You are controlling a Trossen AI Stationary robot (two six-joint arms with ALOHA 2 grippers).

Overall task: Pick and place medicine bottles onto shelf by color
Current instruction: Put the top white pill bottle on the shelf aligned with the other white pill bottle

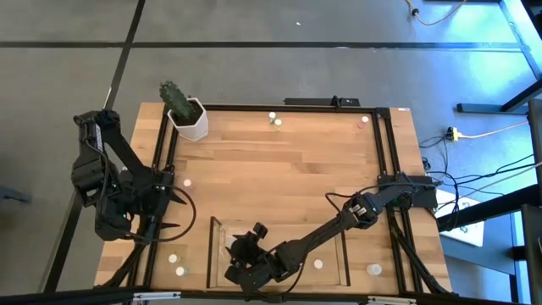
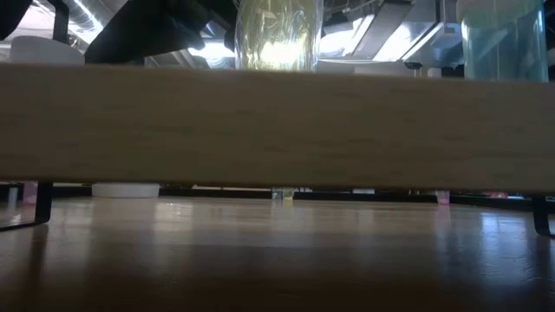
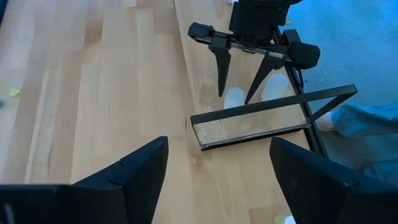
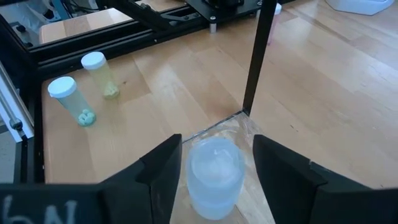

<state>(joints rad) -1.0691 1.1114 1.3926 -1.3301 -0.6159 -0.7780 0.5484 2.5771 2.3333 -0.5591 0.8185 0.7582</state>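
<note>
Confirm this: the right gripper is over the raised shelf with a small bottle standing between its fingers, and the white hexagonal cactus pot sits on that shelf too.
Not quite. The white hexagonal cactus pot stands at the table's far left corner, well off the shelf, as the high view shows. The rest holds: the right gripper is over the raised shelf with a small pale-capped bottle between its fingers.

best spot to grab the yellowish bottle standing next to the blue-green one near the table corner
Grip the yellowish bottle around its clear body just under the white cap, coming down from above with a finger on either side. It stands upright on the wood, so its round sides are free. The blue-green bottle stands close beside it, so set the fingers across the pair's line, not along it.
</note>
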